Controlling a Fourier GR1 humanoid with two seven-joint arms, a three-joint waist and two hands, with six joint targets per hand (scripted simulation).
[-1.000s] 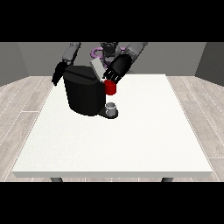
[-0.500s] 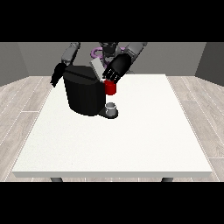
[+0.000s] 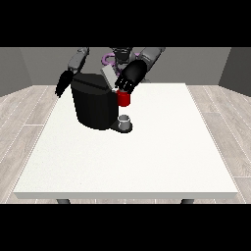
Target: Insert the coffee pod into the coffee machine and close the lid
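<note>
Atop the coffee machine [image 3: 95, 105], the hand at the view's right [image 3: 131, 76] sits by the lid [image 3: 109, 76], finger state unclear; lid likely light, rigid, push its top.

Behind the coffee machine [image 3: 95, 105] the robot shows as a small figure with grey, rounded arm segments on both sides. Each arm ends in a black hand: the hand at the view's right [image 3: 131, 77] looks bulky and dark, the hand at the view's left [image 3: 62, 85] slimmer and black too. Above the machine, at the chest, a purple looped cable [image 3: 107, 60] stands out against dark grey body parts.
</note>
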